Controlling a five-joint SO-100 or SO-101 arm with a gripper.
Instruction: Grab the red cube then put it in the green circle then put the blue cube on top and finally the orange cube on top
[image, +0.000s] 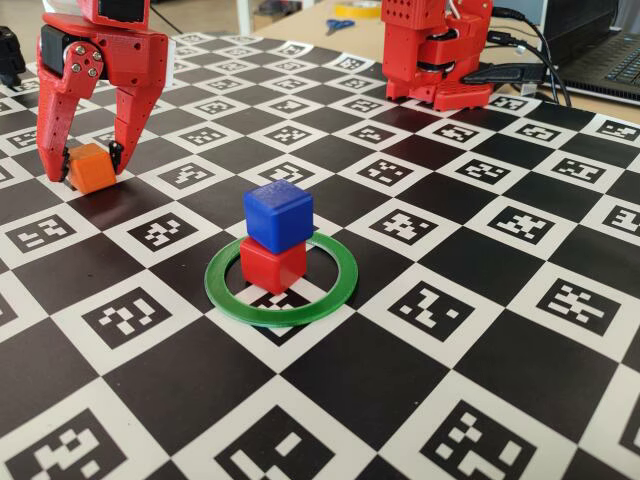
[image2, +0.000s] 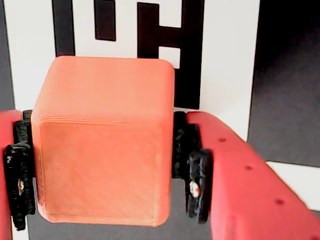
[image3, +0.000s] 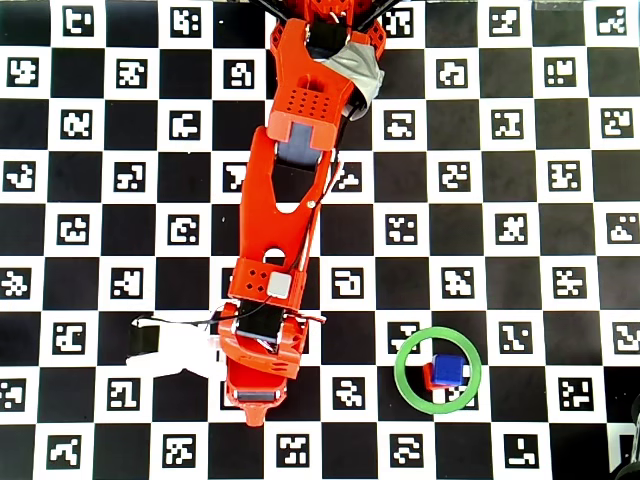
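Observation:
The orange cube (image: 92, 168) rests on the board at the far left of the fixed view. My red gripper (image: 88, 170) reaches down over it, one finger on each side. In the wrist view the orange cube (image2: 105, 145) fills the space between the black pads (image2: 197, 187), which press on both its sides; the gripper (image2: 107, 187) is shut on it. The blue cube (image: 278, 215) sits on the red cube (image: 272, 265) inside the green circle (image: 225, 290). From overhead, the blue cube (image3: 449, 371) covers most of the red cube (image3: 429, 376) within the green circle (image3: 400, 360); the arm hides the orange cube.
The board is a black-and-white checker of printed markers. The arm's red base (image: 435, 50) stands at the back, with cables and a laptop (image: 600, 50) to its right. Scissors (image: 340, 25) lie behind the board. The wrist camera's white mount sticks out left of the arm.

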